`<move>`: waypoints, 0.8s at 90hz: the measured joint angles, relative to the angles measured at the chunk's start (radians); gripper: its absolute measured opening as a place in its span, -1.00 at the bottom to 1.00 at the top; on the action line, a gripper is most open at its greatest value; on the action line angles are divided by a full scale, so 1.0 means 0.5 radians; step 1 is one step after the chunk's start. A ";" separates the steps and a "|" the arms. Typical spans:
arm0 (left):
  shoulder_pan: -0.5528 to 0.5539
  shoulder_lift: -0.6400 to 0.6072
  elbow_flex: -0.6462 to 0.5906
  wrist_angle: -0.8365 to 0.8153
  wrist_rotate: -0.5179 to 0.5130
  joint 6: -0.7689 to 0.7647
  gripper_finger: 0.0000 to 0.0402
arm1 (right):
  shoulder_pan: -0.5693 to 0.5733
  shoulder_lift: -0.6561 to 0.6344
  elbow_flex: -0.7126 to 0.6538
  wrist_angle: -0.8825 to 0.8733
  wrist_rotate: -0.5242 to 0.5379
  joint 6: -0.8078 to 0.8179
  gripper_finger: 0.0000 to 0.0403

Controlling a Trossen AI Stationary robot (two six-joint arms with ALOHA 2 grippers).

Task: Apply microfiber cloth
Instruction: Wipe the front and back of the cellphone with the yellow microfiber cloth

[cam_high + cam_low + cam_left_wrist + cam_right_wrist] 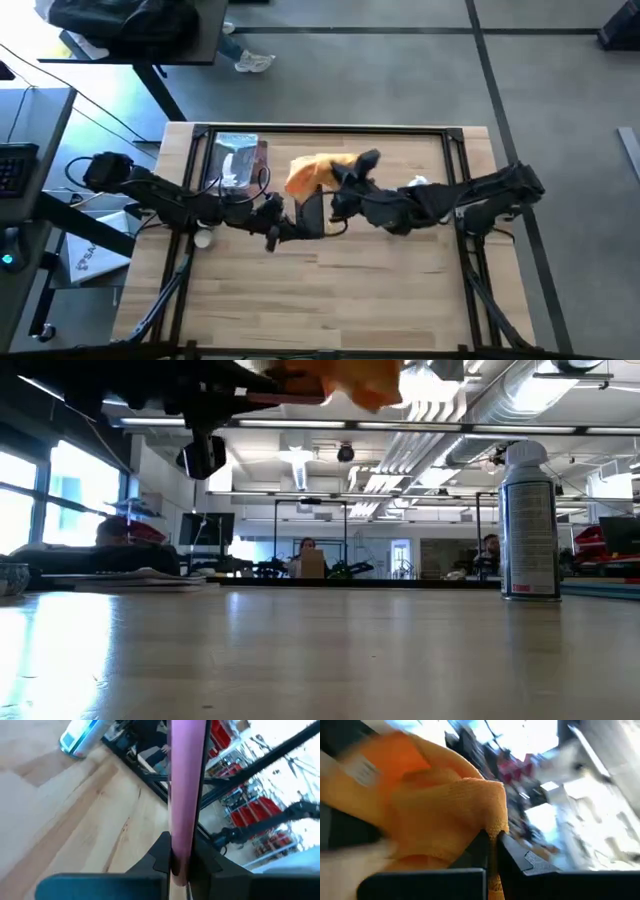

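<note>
The orange-yellow microfiber cloth (318, 172) (435, 805) is bunched up above the middle of the table, with my right gripper (340, 196) shut on it. Just nearer, a thin dark phone (312, 212) is held off the table by my left gripper (286, 226). In the left wrist view the phone (186, 780) shows edge-on with a pinkish rim. The cloth reaches over the phone's far end; whether they touch does not show. In the low view the cloth (365, 380) is high above the tabletop. My left gripper pinches the phone's near end (180, 852) between its two fingers, which lie on its two flat faces. It comes roughly level from the table's left. The phone sticks out ahead of the fingers, clear of the table. My right gripper pinches a folded edge of the cloth (492, 832) between its two fingers, coming from the table's right. Several layers bunch ahead of the fingers. The cloth is lifted clear of the table and slack.
A silvery packet with a brown edge (238, 160) lies at the far left of the table. A spray can (528, 520) (418, 183) stands at the far right. A small white object (203, 238) lies under the left arm. The table's near half (320, 300) is bare wood.
</note>
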 joint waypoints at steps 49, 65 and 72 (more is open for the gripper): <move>0.003 0.021 -0.006 0.114 -0.013 -0.182 -0.94 | 0.088 0.445 0.001 -0.166 -0.695 0.415 -1.00; 0.006 0.021 -0.006 0.095 0.022 -0.050 -0.94 | 0.104 0.409 0.004 -0.278 -0.847 0.619 -1.00; 0.007 0.021 -0.006 0.095 0.077 0.056 -0.94 | 0.088 0.392 0.003 -0.314 -0.878 0.694 -1.00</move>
